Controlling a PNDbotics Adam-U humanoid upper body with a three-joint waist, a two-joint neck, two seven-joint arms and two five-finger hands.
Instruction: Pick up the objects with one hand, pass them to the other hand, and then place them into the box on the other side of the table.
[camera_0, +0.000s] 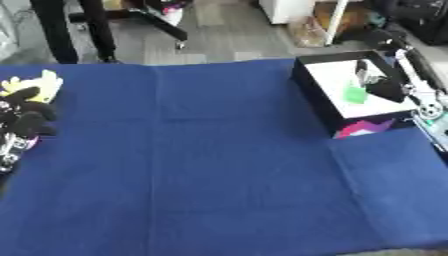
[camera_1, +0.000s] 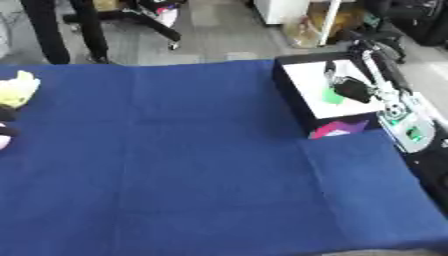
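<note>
A black-walled box (camera_0: 308, 82) with a white floor sits at the far right. A small green thing (camera_0: 354, 94) lies inside, under my right hand (camera_0: 383, 89). A yellow object (camera_0: 35, 84) lies far left, beside my left hand (camera_0: 24, 117).

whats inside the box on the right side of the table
Inside the box a small green thing lies on the white floor, with the right hand reaching in just above it. The hand and arm cover part of the floor, so anything under them is hidden.
</note>
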